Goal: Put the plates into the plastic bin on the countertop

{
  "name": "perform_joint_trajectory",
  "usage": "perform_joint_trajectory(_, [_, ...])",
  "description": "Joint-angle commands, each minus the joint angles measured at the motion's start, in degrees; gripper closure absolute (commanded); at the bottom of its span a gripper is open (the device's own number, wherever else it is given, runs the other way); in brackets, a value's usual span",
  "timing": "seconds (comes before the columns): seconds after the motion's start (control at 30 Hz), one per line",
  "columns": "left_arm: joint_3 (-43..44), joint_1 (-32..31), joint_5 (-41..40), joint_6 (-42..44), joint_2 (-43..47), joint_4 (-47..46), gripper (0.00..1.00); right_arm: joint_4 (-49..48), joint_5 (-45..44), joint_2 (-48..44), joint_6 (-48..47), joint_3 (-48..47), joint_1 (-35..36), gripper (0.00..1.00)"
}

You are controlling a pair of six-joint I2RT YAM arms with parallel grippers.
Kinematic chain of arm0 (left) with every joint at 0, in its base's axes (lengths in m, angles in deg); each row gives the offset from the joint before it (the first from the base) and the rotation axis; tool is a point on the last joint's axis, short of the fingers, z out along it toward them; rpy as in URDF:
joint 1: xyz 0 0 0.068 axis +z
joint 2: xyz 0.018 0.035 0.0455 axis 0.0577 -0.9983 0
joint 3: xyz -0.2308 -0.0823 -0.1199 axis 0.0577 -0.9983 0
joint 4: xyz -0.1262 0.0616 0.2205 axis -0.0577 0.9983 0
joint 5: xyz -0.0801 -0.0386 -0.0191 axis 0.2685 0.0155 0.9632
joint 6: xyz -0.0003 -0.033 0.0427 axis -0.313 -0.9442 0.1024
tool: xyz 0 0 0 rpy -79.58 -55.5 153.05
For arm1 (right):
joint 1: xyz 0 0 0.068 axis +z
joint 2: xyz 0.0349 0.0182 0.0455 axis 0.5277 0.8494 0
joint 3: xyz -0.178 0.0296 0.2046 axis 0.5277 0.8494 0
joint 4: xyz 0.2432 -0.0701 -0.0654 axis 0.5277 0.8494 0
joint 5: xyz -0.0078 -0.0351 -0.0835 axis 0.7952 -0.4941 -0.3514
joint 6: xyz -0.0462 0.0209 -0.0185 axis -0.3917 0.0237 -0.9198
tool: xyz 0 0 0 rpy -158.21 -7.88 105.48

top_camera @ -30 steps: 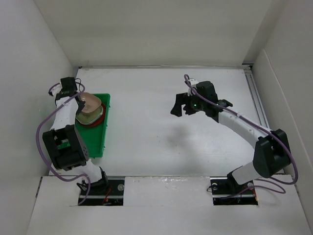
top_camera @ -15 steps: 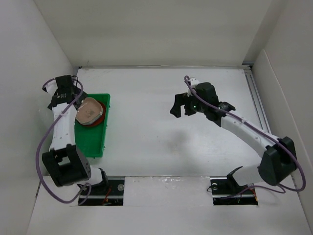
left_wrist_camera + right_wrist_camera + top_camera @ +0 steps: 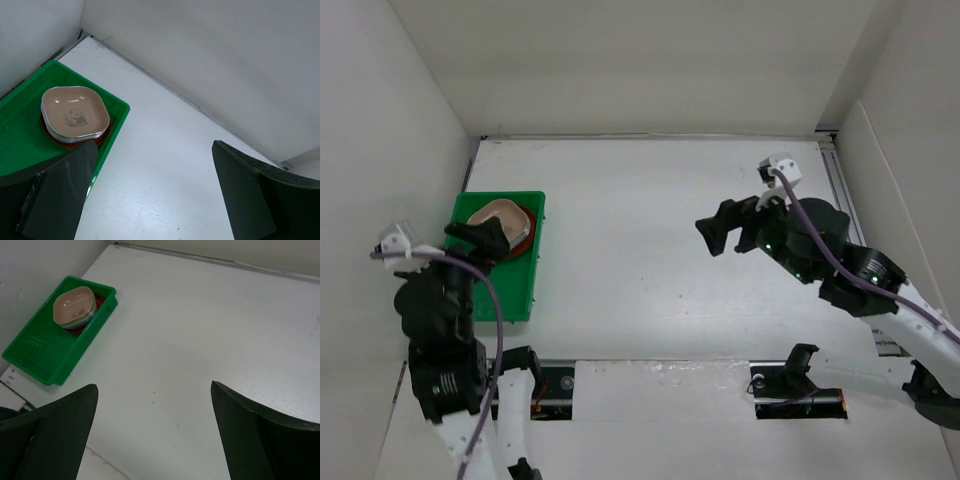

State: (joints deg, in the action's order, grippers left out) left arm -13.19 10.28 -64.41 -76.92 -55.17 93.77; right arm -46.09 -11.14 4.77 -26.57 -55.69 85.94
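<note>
Top view: you can see the plates (image 3: 500, 218) piled at the far end of the plastic bin (image 3: 517, 285), on the left side of the countertop (image 3: 620, 220).
Left gripper (image 3: 480, 240): fingers spread wide, holding nothing. It hangs above the bin, near the pile.
Right gripper (image 3: 728, 232): fingers wide apart too, and empty. It is over bare white top, well apart from the bin.
Which way: from your left fingers the pile lies ahead, to the left and lower down. The bin's long side runs near to far.
Nearer one: the left gripper, by a lot.
Hard to see: you cannot count the pile. Only the tan-pink top plate (image 3: 75, 114), some pale edges and a red-brown edge under it show. Your left arm (image 3: 440, 310) hides the bin's near left corner.
Guess: no loose plate shows, so the job looks about done.
</note>
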Motion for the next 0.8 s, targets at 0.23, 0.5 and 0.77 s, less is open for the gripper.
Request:
perform_joint_trajectory(0.23, [-8.8, 0.1, -1.5, -4.2, 14.9, 12.1, 0.00, 8.1, -0.8, -17.3, 1.4, 2.7, 1.1, 0.00])
perform_joint_trajectory(0.5, [-12.7, 0.1, -0.8, -4.1, 17.4, 9.7, 0.00, 11.1, -2.5, -24.4, 1.9, 4.7, 1.1, 0.00])
perform_joint_trajectory(0.77, [-13.2, 0.1, -1.4, -4.1, 17.4, 9.7, 0.00, 10.5, -3.1, -24.6, 2.5, 6.4, 1.1, 0.00])
